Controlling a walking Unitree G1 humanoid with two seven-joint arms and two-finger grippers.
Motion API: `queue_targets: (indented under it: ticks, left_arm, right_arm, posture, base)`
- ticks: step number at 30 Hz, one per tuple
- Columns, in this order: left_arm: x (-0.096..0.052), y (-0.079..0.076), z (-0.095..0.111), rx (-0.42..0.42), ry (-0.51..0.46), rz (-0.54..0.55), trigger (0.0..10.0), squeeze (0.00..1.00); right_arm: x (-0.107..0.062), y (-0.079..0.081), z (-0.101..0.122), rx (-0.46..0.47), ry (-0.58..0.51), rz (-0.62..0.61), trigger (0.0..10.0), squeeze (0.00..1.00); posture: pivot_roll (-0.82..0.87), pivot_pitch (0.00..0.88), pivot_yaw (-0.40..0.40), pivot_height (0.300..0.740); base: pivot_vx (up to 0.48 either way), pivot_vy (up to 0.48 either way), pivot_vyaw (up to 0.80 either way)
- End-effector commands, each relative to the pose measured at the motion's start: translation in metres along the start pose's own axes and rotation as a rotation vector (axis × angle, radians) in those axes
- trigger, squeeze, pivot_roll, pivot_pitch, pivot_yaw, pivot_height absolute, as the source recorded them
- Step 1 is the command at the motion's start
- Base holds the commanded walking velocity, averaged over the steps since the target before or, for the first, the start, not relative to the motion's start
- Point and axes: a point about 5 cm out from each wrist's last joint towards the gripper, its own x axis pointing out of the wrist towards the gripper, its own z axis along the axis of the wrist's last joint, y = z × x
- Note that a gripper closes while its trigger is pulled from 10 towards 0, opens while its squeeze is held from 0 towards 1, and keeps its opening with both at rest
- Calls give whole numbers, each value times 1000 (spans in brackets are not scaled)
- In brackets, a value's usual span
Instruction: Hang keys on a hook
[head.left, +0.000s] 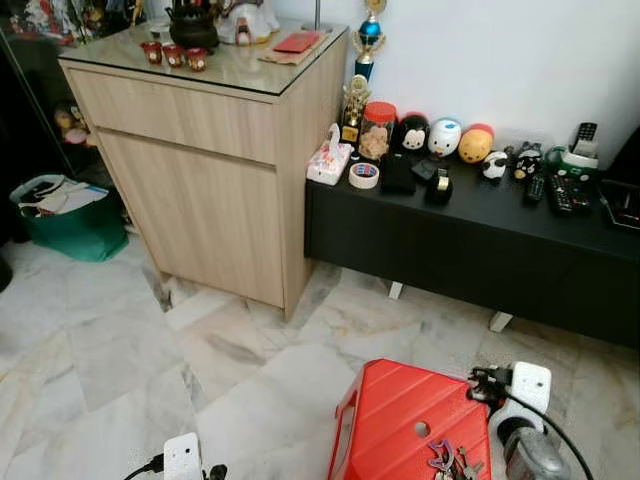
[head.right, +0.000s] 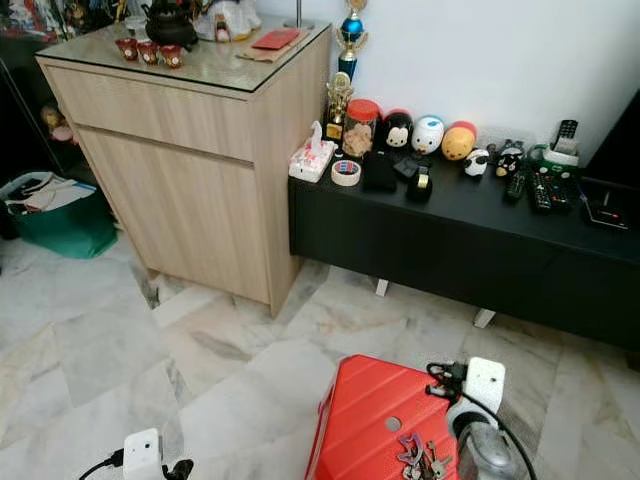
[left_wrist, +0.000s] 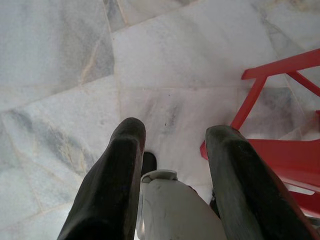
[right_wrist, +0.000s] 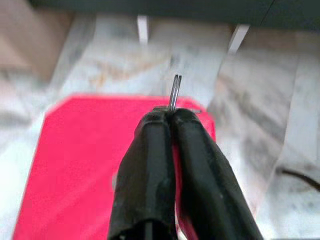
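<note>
**Keys lying on the red stool, no hook in sight yet**

Standing here, the biggest thing ahead is the pale wooden cabinet at eleven o'clock, glass-topped, with small red cups and a dark teapot on it. At one o'clock runs the low black bench, carrying a tissue box, a roll of tape, a row of round cartoon figures and several remote controls. A green bag sits on the marble floor at nine o'clock.

Close in, at five o'clock, stands a red plastic stool. The keys lie on its seat, at the bottom edge of the head views. The right hand is pressed together away from them, a thin metal ring or blade sticking out past the fingertips. The left hand is spread, holding nothing, over the floor beside the stool.

I see no hook from here. The bunch looks light but loose and slippery, hard metal that will swing and jangle; I would judge the ring the sensible place to hold, leaving the loop free to slip over a hook.
</note>
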Motion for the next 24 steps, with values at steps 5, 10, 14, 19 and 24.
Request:
queue_targets:
  ticks: [5,10,14,19,24]
  left_arm:
    - [1,0,3,-26,9,12,10000,0]
    - [4,-4,13,-2,-32,-32,10000,0]
    - [4,-2,13,-13,-22,-16,10000,0]
    - [3,-4,8,-23,-7,-18,10000,0]
    - [2,-3,4,-26,7,-20,10000,0]
  right_arm:
    - [0,17,-14,-5,89,49,10000,0]
    - [-4,6,-24,34,130,-49,10000,0]
    - [-13,-13,-37,73,187,-121,10000,0]
    - [-17,-32,-36,112,186,-181,10000,0]
    - [-18,-47,-30,135,185,-205,10000,0]
  posture:
    - [8,0,-69,740]
    - [7,0,-46,740]
    - [20,0,-56,740]
    - [19,0,-54,740]
    - [13,0,-59,740]
  base:
    - [0,0,0]
    - [0,0,0]
    - [0,0,0]
    - [-49,0,0]
    - [-262,0,0]
